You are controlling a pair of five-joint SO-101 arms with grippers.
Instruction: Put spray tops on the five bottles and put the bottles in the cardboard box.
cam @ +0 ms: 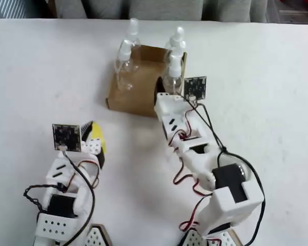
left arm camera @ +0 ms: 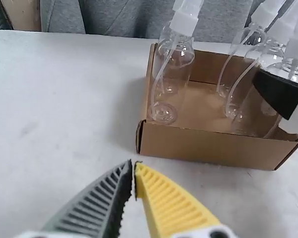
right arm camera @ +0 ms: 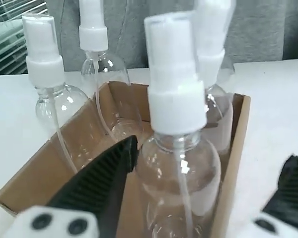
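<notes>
1. The right gripper (right arm camera: 211, 158) is sitting at the cardboard box (cam: 127, 100), upper centre of the high view, with its fingers spread either side of a capped bottle (right arm camera: 178, 173) standing inside.
2. The left gripper (left arm camera: 133, 168) is hovering over the surface (cam: 51, 77) at lower left, fingers pressed together and holding nothing.
3. The boxing step is seemingly finishing. Next, the right gripper needs to be drawn back without tipping the other bottles (right arm camera: 42, 94).

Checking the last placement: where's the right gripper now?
In the high view, the right gripper is at the right edge of the cardboard box, open around a bottle standing inside.
</notes>
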